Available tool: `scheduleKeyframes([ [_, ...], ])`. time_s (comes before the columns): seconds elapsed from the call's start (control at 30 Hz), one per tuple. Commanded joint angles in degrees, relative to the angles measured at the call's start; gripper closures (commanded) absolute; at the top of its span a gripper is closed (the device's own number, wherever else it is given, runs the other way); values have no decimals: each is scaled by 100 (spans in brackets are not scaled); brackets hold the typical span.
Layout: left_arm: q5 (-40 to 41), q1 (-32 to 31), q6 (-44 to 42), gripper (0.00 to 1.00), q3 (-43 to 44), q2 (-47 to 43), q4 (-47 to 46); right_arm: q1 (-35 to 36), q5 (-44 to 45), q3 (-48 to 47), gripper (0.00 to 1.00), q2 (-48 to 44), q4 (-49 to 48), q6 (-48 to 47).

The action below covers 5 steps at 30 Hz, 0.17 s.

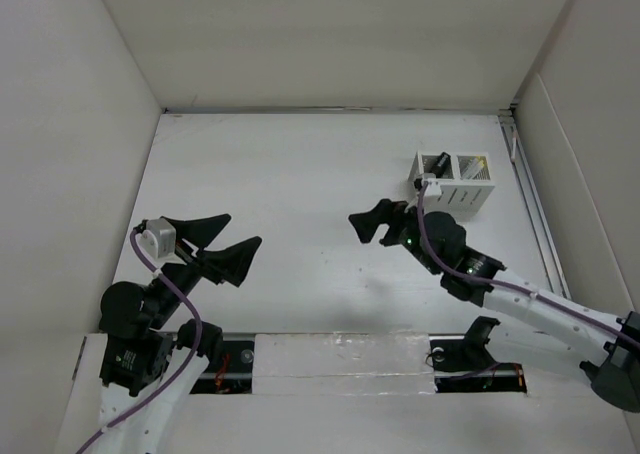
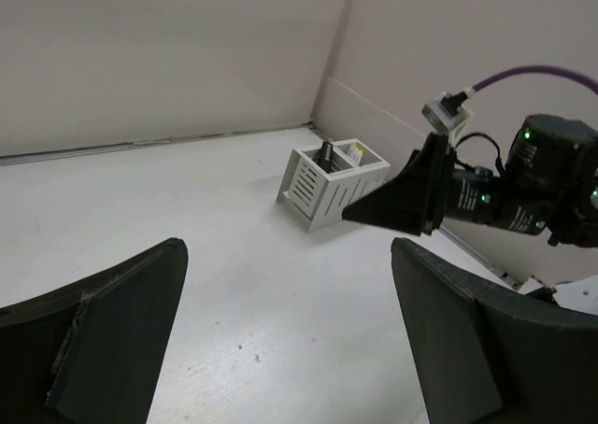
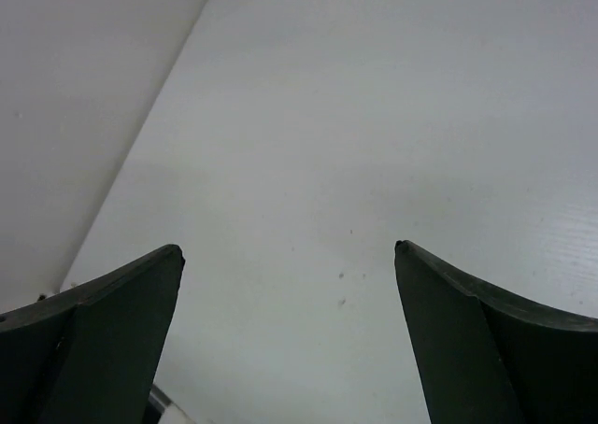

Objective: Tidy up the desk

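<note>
The desk (image 1: 300, 164) is a large matte white tabletop, bare in the middle. My left gripper (image 1: 243, 230) hovers over its near left part, open, with nothing between its black fingers (image 2: 112, 335). My right gripper (image 1: 367, 217) hangs over the middle right, pointing left, open and empty too. In the left wrist view my left gripper (image 2: 288, 247) frames bare desk (image 2: 234, 256), with the right gripper (image 2: 397, 200) ahead of it. The right gripper (image 3: 288, 248) shows only white desk (image 3: 374, 116) between its fingertips.
A small white slotted pen holder (image 1: 455, 182) (image 2: 332, 181) stands at the back right, a dark item in one compartment. A thin metal rail (image 1: 535, 214) runs along the desk's right edge. Tall white wall panels (image 1: 70, 144) (image 3: 75, 116) enclose the sides and back.
</note>
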State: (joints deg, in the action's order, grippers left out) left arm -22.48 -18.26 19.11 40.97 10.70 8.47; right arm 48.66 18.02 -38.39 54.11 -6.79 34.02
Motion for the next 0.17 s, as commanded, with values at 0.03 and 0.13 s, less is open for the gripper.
scheduleKeyframes([
  [0.03, -55, 24, 40, 14, 25, 55, -293, 196, -563, 499, 0, -427, -200, -71],
  [0.13, -81, 24, 66, 13, 51, 169, -241, 249, -536, 701, 0, -603, -331, -1],
])
